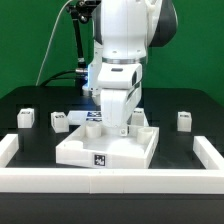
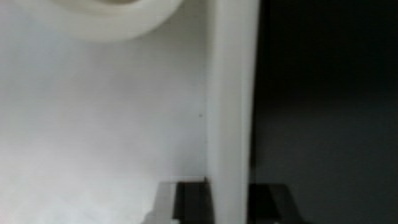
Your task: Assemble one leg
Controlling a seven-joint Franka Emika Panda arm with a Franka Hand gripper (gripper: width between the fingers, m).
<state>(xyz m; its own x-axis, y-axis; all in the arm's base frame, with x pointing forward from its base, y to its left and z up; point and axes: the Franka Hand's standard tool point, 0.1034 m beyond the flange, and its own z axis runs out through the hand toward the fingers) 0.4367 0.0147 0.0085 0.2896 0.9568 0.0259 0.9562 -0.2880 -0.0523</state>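
Four small white legs stand apart on the black table in the exterior view, two at the left [image 1: 27, 118] [image 1: 59, 121] and two at the right [image 1: 183, 121]. None is held. My gripper [image 1: 120, 130] is down at the middle of the large white recessed slab's back wall. In the wrist view my gripper [image 2: 233, 198] straddles the slab's raised wall [image 2: 231, 100], with a dark finger [image 2: 192, 205] pressed to each side of it. The slab's flat floor [image 2: 98, 120] fills one side of that view and a rounded corner feature [image 2: 125, 12] shows at its edge.
The marker board [image 1: 88, 116] lies behind the slab, partly hidden by the arm. A low white border [image 1: 110, 182] runs along the table's front and both sides. Black table surface [image 2: 329, 100] lies beyond the slab's wall.
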